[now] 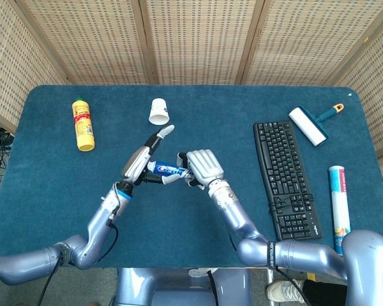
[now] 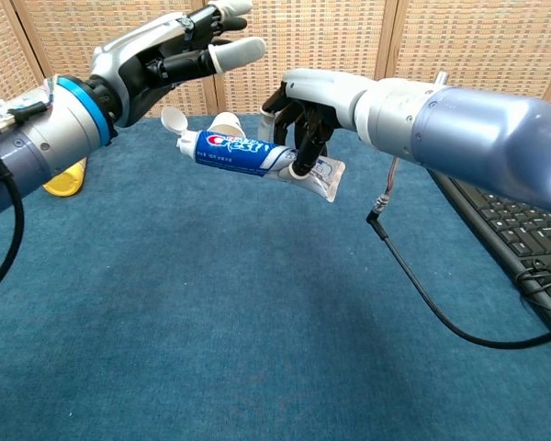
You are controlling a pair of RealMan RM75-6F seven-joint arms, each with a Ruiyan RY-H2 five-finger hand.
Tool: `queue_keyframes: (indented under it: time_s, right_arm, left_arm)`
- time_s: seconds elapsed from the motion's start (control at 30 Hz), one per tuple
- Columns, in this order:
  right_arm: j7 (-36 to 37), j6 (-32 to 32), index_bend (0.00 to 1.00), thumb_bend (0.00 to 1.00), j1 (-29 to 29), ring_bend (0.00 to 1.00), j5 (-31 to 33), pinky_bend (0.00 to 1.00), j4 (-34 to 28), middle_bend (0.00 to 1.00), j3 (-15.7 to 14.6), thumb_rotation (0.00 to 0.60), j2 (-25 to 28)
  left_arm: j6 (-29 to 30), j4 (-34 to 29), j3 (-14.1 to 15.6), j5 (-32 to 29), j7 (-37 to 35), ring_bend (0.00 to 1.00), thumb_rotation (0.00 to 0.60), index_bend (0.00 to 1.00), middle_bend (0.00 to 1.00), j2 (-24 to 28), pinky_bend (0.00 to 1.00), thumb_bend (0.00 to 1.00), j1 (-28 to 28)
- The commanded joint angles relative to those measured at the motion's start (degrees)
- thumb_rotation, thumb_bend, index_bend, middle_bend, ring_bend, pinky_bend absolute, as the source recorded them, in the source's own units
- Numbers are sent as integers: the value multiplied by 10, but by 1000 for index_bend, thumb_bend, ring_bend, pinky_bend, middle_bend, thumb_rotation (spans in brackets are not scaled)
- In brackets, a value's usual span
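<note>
Blue toothpaste tube [image 2: 237, 153] gripped in right hand [image 2: 305, 108] fingers, left hand [image 2: 170, 57] spread just above

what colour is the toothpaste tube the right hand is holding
Mostly blue with a white cap end, seen best in the chest view: toothpaste tube.

Both arms: glossy blue-grey metallic shells, rounded segments. Left robot hand [image 2: 170, 55]: silver back plates, black inner joints and links, pale rounded fingertips [image 2: 238, 51]. A bright blue band with a white ring beside it sits at the left wrist. Right robot hand [image 2: 305, 110]: pale silver back, black fingers underneath. A thin black cable hangs from the right forearm in a loop, ending in a small plug. Black band marking on the right upper arm in head view.
</note>
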Motion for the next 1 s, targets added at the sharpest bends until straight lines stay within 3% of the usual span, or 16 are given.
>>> queue_keyframes:
  time_s: [0.03,0.6,1.0]
  right_arm:
    - [-1,5,698,812,2,625,0,690,-8,686,-1,600,3]
    - [8,21,698,811,16,625,0,690,-27,687,-12,600,9]
    - [32,18,701,811,12,626,5,689,-45,689,-9,600,35]
  left_arm:
    - [-2,12,-6,-7,2,0,315,0,0,-11,0,0,-9]
    - [-14,40,-12,-38,-4,0,315,0,0,-37,0,0,-27]
    - [-9,77,-5,-32,-63,0,315,0,0,-40,0,0,-15]
